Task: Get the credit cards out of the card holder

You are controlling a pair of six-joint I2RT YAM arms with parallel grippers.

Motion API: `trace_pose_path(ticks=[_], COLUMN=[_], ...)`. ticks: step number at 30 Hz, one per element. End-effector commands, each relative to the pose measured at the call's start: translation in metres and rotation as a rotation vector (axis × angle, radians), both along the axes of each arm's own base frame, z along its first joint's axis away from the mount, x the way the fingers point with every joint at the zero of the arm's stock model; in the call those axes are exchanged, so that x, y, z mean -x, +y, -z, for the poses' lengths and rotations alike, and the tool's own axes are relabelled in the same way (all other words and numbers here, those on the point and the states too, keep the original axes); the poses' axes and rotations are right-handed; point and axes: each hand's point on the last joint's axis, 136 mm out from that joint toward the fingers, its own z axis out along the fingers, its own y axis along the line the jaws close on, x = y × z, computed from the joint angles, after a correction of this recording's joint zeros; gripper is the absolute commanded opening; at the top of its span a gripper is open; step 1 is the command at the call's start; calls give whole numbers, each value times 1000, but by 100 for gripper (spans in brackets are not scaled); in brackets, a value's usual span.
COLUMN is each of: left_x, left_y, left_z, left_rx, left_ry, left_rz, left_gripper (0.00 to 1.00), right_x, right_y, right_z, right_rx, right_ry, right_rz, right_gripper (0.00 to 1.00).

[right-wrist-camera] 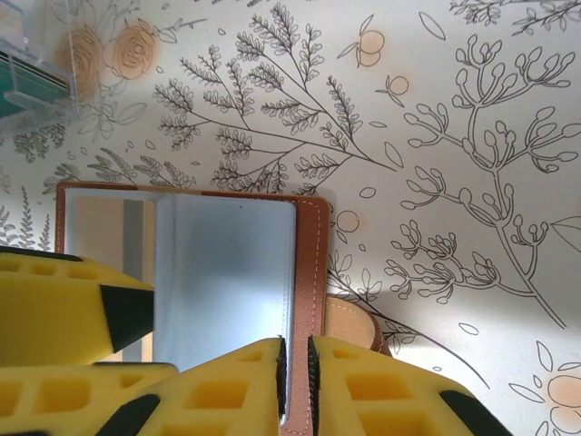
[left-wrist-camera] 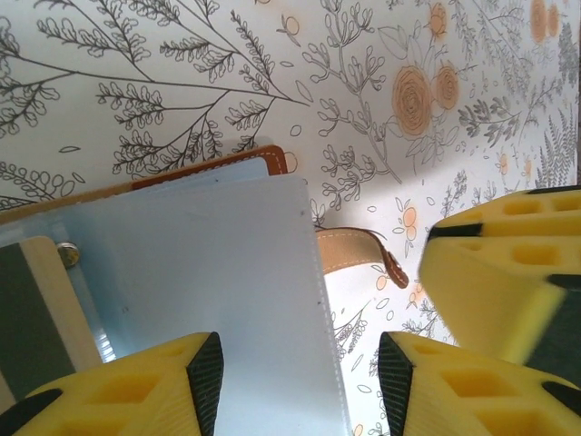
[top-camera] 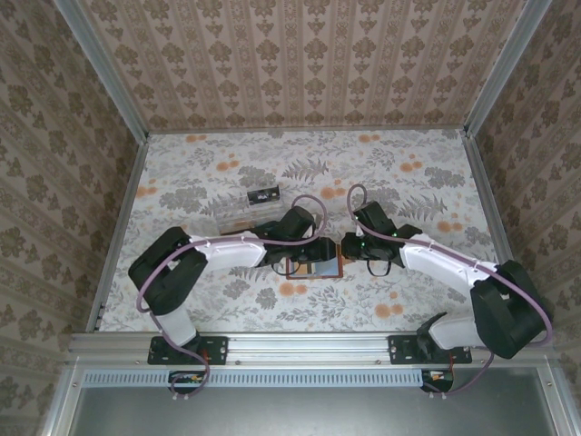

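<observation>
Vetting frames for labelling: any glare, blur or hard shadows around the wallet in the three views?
Top external: even light, no glare, wallet small and half covered. Left wrist: pale lining bright, little texture, left fingers blurred up close, soft shadow on the tablecloth. Right wrist: stitching sharp, right fingers soft-edged, shadow by the strap.

Note that the card holder (right-wrist-camera: pixel 310 254) is smooth brown leather with a stitched edge. Its blue-grey lining (right-wrist-camera: pixel 227 272) is smooth with a dull sheen, and its stud (left-wrist-camera: pixel 67 254) is bright metal. The bench (right-wrist-camera: pixel 454 136) covering is matt and flower-printed. The right gripper (right-wrist-camera: pixel 296 363) jaws are matt yellow plastic.
</observation>
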Motion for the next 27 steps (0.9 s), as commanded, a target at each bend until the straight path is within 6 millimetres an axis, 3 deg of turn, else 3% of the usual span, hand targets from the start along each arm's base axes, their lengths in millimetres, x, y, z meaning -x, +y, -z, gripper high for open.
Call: trace_pose_path(ticks=[1,5,9,13,18,20,25,27], left_x=[10,11,8,0,-2,-3,-1,0], left_y=[1,-3,2,14,42,56,85,91], left_z=[24,29,18,-5,-16,-12,7,14], left_rx=[-44,-45,-51,-49,-90,-117,-169,-183], left_ry=[78,89,50,-11,-51,-51,-20,-12], left_rz=[26,28,17,-11,-50,-73,-112,-119], left_gripper=[51,51,51,51,47,40,12,6], right_x=[-1,1,3,3,0,-1,-1,0], right_y=[-8,-12,-11,1,16,22,44,52], right_z=[-7,-10,-9,-10,-18,-20,-19,-14], right_rx=[12,16,2,-52,-123,-144,-230,-258], right_ry=[-14,-22,-16,-6,-3,-1,42,70], right_rz=[43,50,43,16,-7,-17,-52,-66], right_gripper=[19,19,19,19,21,21,21,19])
